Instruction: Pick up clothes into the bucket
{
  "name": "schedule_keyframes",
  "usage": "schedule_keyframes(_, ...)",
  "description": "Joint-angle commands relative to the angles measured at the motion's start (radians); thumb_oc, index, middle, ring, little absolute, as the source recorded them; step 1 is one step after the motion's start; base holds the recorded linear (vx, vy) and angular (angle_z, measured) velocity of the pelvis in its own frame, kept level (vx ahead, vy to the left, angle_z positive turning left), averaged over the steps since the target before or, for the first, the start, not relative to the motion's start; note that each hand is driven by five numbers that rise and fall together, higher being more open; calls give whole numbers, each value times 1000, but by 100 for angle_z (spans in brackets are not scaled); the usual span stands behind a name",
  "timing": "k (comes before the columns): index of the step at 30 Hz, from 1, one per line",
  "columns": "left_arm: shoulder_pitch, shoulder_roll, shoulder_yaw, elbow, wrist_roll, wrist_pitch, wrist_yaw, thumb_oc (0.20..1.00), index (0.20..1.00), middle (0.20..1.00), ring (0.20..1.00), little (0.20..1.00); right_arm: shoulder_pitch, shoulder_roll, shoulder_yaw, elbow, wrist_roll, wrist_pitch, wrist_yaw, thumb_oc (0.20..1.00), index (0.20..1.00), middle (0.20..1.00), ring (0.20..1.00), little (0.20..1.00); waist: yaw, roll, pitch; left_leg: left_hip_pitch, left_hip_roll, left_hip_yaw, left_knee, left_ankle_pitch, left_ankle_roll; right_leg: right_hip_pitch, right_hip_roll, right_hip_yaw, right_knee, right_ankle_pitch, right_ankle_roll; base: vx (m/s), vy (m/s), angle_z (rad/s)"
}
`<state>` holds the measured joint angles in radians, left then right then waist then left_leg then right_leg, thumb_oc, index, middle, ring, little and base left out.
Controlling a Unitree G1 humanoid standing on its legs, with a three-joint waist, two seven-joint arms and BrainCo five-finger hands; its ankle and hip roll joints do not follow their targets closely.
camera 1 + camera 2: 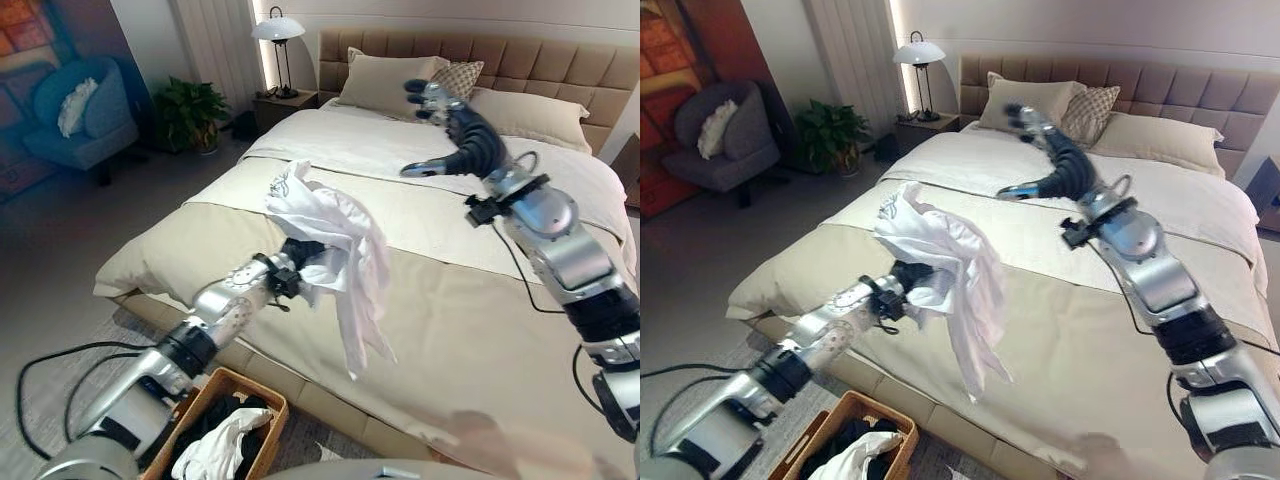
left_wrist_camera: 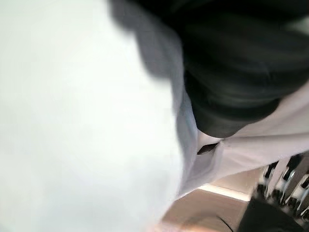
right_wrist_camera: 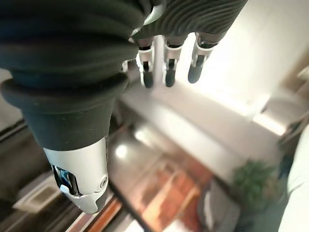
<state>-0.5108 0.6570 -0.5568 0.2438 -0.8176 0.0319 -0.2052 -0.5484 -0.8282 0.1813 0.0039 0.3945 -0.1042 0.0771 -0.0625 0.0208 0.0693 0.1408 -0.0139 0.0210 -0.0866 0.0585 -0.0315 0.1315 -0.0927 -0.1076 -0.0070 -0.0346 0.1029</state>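
Observation:
A white shirt (image 1: 335, 235) hangs in the air above the bed's near left edge, with its tail dangling down over the mattress. My left hand (image 1: 298, 252) is shut on it, and the cloth drapes over the hand. In the left wrist view the same white cloth (image 2: 72, 111) lies right against the hand. A wooden bucket (image 1: 268, 405) stands on the floor under my left arm, with black and white clothes in it. My right hand (image 1: 462, 140) is raised over the middle of the bed near the pillows. Its fingers (image 3: 166, 63) are straight and hold nothing.
The beige bed (image 1: 450, 300) spans the middle and right, with pillows (image 1: 385, 80) at the headboard. A lamp (image 1: 278, 30) stands on a nightstand at the back left. A plant (image 1: 188, 110) and a blue armchair (image 1: 75, 115) are farther left across open floor.

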Motion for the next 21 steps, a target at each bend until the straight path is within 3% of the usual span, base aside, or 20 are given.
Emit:
schedule_keyframes(1, 46, 89, 212, -29, 181, -141, 26, 200, 200, 200, 200, 200, 122, -22, -151, -21, 46, -52, -14, 1000, 1000, 1000, 1000, 1000, 30, -51, -29, -23, -19, -43, 123, -137, 0, -55, -64, -43, 76, 19, 45, 31, -9, 11)
schedule_keyframes(3, 84, 105, 256, -30, 212, -146, 32, 200, 200, 200, 200, 200, 164, -12, -183, -17, 59, -49, -10, 1000, 1000, 1000, 1000, 1000, 30, -51, -30, -22, -18, -42, 122, -137, -1, -54, -64, -45, 75, 18, 45, 21, -4, 7)
schedule_keyframes(4, 170, 122, 352, -22, 263, -153, 46, 200, 200, 200, 200, 200, 252, 18, -247, -5, 79, -43, -8, 1000, 1000, 1000, 1000, 1000, 33, -47, -26, -22, -15, -41, 121, -137, -3, -53, -62, -46, 71, 16, 44, 21, -6, 4)
schedule_keyframes(8, 341, 158, 547, -6, 450, -165, 92, 200, 200, 200, 200, 200, 439, 119, -367, 61, 96, -29, -18, 1000, 1000, 1000, 1000, 1000, 32, -38, -16, -25, -13, -38, 119, -138, -4, -56, -59, -47, 68, 11, 40, 6, -1, 1)
schedule_keyframes(10, 377, 157, 582, -10, 473, -168, 101, 200, 200, 200, 200, 200, 470, 136, -382, 69, 94, -23, -13, 1000, 1000, 1000, 1000, 1000, 30, -38, -15, -27, -13, -38, 120, -139, -4, -59, -59, -47, 70, 9, 40, 0, 0, 0)
schedule_keyframes(11, 421, 160, 646, 28, 544, -175, 129, 200, 200, 200, 200, 200, 525, 191, -405, 167, 89, -19, -30, 1000, 1000, 1000, 1000, 1000, 27, -32, -3, -34, -14, -38, 123, -139, -4, -69, -57, -45, 77, 6, 38, 0, 0, 0)
schedule_keyframes(15, 493, 138, 743, 81, 720, -192, 222, 200, 200, 200, 200, 200, 596, 300, -389, 417, 87, -20, -53, 1000, 1000, 1000, 1000, 1000, 25, -26, 28, -60, -16, -42, 136, -137, -3, -98, -56, -42, 106, -3, 32, -23, 9, -1)
schedule_keyframes(20, 521, 69, 783, 162, 739, -204, 301, 200, 200, 200, 200, 200, 629, 386, -351, 650, 92, -19, -52, 1000, 1000, 1000, 1000, 1000, 16, -22, 65, -96, -21, -46, 157, -138, -1, -146, -61, -39, 149, -11, 27, -58, 27, 3)
schedule_keyframes(21, 529, 25, 795, 181, 718, -213, 339, 200, 200, 200, 200, 200, 640, 405, -307, 750, 0, -12, -62, 1000, 1000, 1000, 1000, 1000, 15, -21, 105, -131, -25, -48, 179, -135, 1, -187, -63, -33, 183, -12, 23, -139, 45, 3)
